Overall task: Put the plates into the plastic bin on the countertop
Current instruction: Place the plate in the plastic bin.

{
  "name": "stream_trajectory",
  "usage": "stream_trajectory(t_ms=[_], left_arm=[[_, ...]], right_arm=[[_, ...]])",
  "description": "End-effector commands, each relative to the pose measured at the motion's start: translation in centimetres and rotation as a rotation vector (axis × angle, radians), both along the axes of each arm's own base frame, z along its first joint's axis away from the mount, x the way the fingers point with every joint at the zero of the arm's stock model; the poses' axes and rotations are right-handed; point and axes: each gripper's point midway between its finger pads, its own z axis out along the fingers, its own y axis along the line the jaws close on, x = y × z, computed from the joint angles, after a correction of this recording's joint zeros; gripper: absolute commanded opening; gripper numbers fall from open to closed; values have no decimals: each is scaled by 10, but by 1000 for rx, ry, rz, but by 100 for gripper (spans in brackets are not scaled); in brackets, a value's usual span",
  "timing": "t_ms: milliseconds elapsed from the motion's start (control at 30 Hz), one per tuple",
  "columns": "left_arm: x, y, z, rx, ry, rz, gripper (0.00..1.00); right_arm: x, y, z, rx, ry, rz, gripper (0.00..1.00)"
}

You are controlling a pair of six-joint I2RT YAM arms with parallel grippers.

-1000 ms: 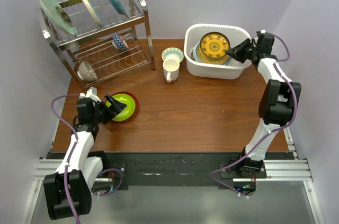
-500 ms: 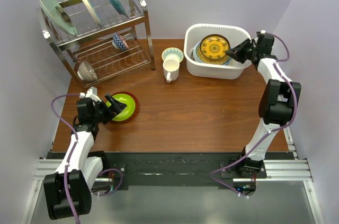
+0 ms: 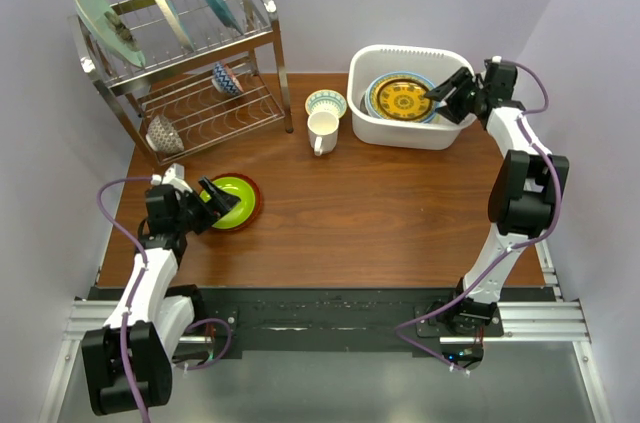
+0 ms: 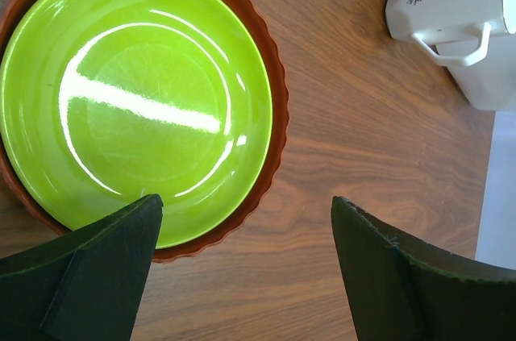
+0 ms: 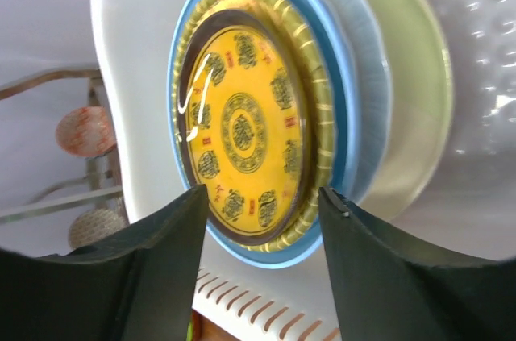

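The white plastic bin (image 3: 362,73) stands at the back right of the countertop (image 3: 360,213). A yellow patterned plate (image 3: 400,99) (image 5: 242,135) lies on top of the stack in it, over a yellow woven and a blue-rimmed plate (image 5: 343,99). My right gripper (image 3: 440,103) (image 5: 262,220) hovers open at the bin's right rim, nothing between its fingers. A lime green plate (image 3: 234,201) (image 4: 137,91) rests on a red-orange plate (image 4: 270,172) at the left. My left gripper (image 3: 212,201) (image 4: 246,268) is open just over that pair's near edge.
A white mug (image 3: 322,130) (image 4: 459,18) and a small patterned bowl (image 3: 326,102) stand mid-table. A metal wire dish rack (image 3: 190,63) at the back left holds upright plates and small bowls. Purple walls close in on both sides.
My right gripper opened and let go of the yellow patterned plate, which dropped from tilted to flat on the stack in the bin. The left arm has not moved.
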Motion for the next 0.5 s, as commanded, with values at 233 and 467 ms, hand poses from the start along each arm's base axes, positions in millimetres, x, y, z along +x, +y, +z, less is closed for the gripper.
stream_trajectory(t_ms=[233, 467], left_arm=[[6, 7, 22, 56, -69, 19, 91], [6, 33, 19, 127, 14, 158, 90]], right_arm=[[-27, 2, 70, -253, -122, -24, 64], [-72, 111, 94, -352, -196, 226, 65]])
